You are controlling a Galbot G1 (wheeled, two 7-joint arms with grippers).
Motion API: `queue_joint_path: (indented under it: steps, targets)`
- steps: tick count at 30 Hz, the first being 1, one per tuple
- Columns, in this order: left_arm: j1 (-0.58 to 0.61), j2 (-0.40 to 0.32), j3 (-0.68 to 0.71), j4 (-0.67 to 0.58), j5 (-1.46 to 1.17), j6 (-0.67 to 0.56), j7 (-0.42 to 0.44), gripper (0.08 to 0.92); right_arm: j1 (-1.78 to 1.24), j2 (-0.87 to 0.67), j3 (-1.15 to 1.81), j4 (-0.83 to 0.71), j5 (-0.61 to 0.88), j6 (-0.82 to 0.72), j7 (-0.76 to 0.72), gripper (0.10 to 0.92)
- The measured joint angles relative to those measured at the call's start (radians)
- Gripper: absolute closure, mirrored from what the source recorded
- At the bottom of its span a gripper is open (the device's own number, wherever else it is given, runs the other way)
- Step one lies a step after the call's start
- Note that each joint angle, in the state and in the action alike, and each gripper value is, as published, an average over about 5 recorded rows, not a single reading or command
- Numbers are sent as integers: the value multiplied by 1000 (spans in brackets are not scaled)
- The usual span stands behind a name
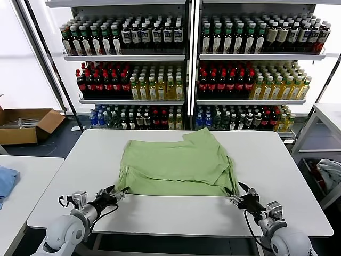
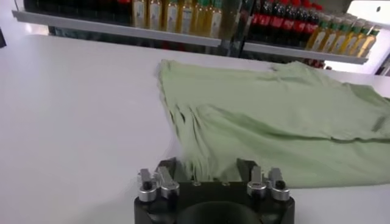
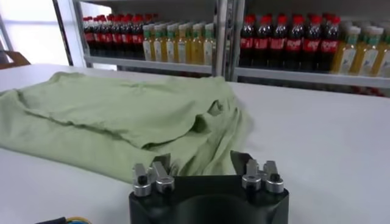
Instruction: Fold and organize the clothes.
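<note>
A light green shirt point(image 1: 176, 165) lies plain side up on the white table point(image 1: 277, 160), partly folded over itself with wrinkles along its near edge. My left gripper point(image 1: 118, 193) is at the shirt's near left corner, open, with the cloth edge point(image 2: 204, 161) lying between its fingers point(image 2: 168, 165). My right gripper point(image 1: 238, 196) is at the near right corner, open, with the cloth edge point(image 3: 195, 158) between its fingers point(image 3: 240, 161). No collar, buttons or print show.
Shelves of bottles point(image 1: 186, 69) stand behind the table. A second white table point(image 1: 26, 181) at the left holds a blue cloth point(image 1: 5, 181). A cardboard box point(image 1: 26, 125) sits on the floor at the left. A pale fabric bundle point(image 1: 329, 173) lies at the right.
</note>
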Motion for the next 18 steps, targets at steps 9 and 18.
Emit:
queue_joint_path:
  steps: [9, 18]
  targets:
    - [6, -2, 7, -1, -1, -1, 16, 704, -7, -2, -13, 5, 15, -30, 12, 728]
    - [47, -10, -15, -37, 2, -9, 6, 904, -40, -8, -6, 35, 28, -41, 12, 899]
